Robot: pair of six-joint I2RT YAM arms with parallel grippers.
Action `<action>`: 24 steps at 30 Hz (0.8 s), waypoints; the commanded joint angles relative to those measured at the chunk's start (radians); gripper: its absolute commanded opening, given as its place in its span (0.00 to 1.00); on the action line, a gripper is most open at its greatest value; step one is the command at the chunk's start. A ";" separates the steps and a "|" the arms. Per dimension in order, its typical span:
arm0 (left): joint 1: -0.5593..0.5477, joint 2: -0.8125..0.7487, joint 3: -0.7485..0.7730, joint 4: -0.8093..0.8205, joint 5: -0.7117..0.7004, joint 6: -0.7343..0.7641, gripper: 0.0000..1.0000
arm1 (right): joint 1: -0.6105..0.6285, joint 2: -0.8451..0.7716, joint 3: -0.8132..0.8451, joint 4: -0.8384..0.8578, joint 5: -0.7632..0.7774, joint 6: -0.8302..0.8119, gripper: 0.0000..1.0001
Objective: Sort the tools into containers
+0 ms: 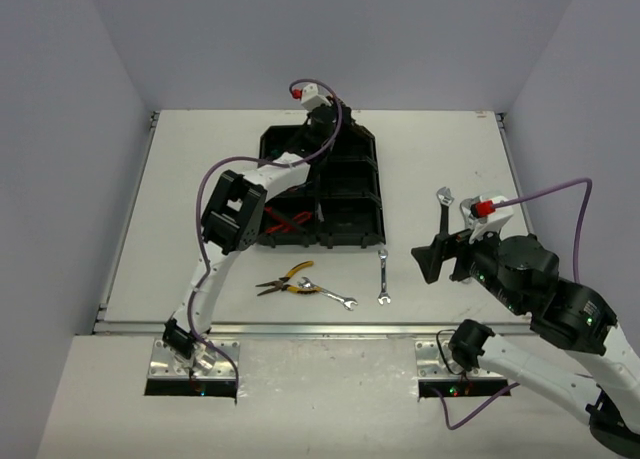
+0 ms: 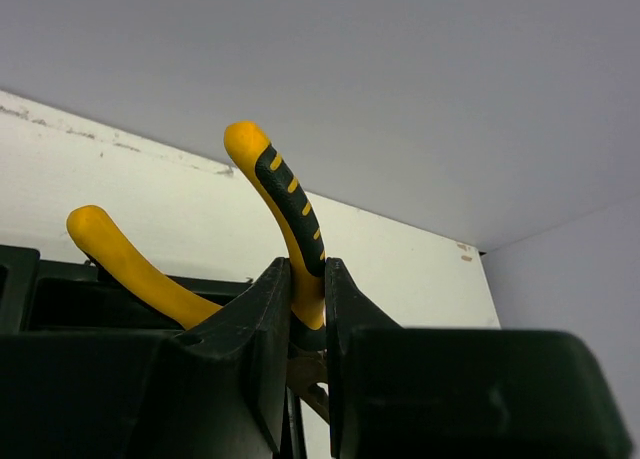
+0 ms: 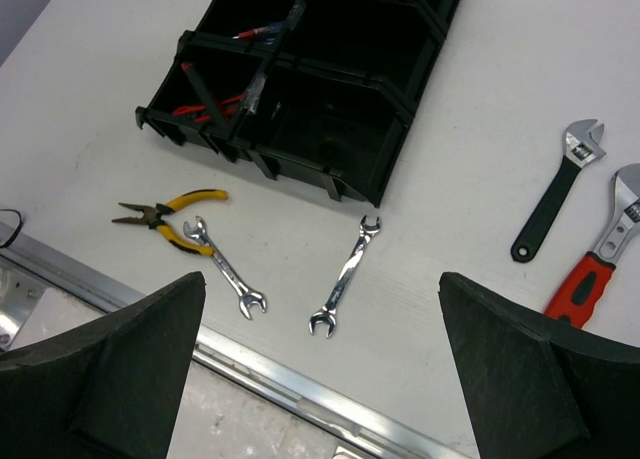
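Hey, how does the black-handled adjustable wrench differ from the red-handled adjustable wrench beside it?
The black-handled adjustable wrench has a slim dark grip; the red-handled adjustable wrench has a thicker red one. The black one shows whole in the right wrist view; the red one's handle end is hidden behind a finger of the right gripper. Both lie flat on the white table, silver heads pointing the same way, roughly parallel.

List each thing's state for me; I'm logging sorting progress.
Left claw, shut on held pliers above tray.
Held pliers, gripped by one handle.
Right claw, open, empty.
Tray, holds red-handled tool.
Loose yellow pliers, on table.
Silver wrench by pliers, on table.
Lone silver wrench, on table.
Black-handled adjustable wrench, on table.
Red-handled adjustable wrench, on table.
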 commanded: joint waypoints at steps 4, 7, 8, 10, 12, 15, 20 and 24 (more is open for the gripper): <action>-0.009 -0.034 -0.041 0.102 -0.045 -0.042 0.00 | -0.003 0.013 0.002 0.013 0.036 -0.018 0.99; -0.012 -0.062 -0.092 0.129 -0.041 -0.047 0.04 | -0.003 0.021 -0.013 0.030 0.024 -0.017 0.99; -0.014 -0.071 -0.107 0.136 -0.040 -0.051 0.07 | -0.003 0.024 -0.018 0.038 0.019 -0.017 0.99; -0.020 -0.083 -0.121 0.134 -0.042 -0.055 0.24 | -0.004 0.031 -0.024 0.046 0.010 -0.017 0.99; -0.025 -0.090 -0.131 0.132 -0.046 -0.056 0.46 | -0.002 0.039 -0.026 0.055 0.000 -0.017 0.99; -0.025 -0.114 -0.159 0.132 -0.050 -0.072 0.77 | -0.003 0.045 -0.030 0.061 -0.011 -0.024 0.99; -0.037 -0.242 -0.191 0.119 -0.055 -0.074 0.95 | -0.003 0.060 -0.026 0.066 -0.002 -0.032 0.99; -0.070 -0.349 -0.105 -0.022 -0.090 -0.021 1.00 | -0.003 0.081 -0.031 0.085 -0.011 -0.033 0.99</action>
